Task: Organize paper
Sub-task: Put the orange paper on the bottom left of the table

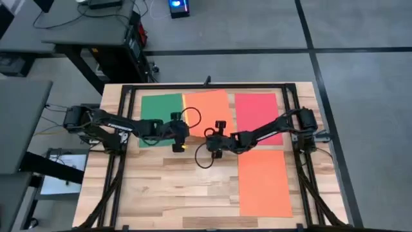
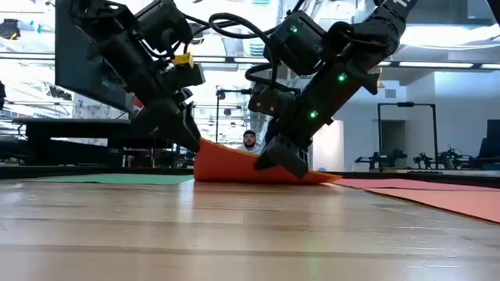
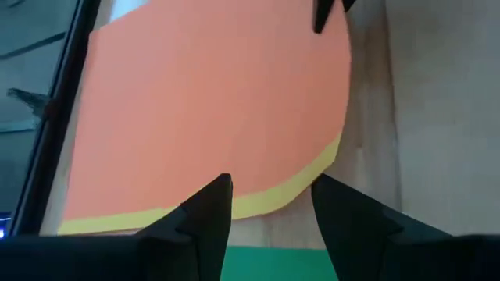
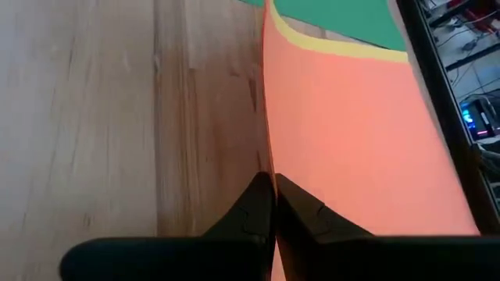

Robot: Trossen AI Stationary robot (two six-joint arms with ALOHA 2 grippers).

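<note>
High view: five sheets, right tool (image 1: 210, 136) pinching orange sheet (image 1: 206, 103), left tool (image 1: 177, 140) open, empty.

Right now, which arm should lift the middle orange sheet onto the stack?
Right. The right gripper is shut on the orange sheet's raised edge, while the left gripper is open at the opposite corner, gripping nothing.

Left tool (image 3: 269, 204) open over orange sheet (image 3: 211, 101), yellow sheet (image 3: 273, 195) beneath.

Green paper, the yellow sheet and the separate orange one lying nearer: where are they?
green paper (image 1: 161, 106): high view, bare middle.
yellow sheet (image 3: 308, 178): left wrist view, strip showing under the orange.
separate orange sheet (image 1: 264, 183): high view, its middle.
</note>
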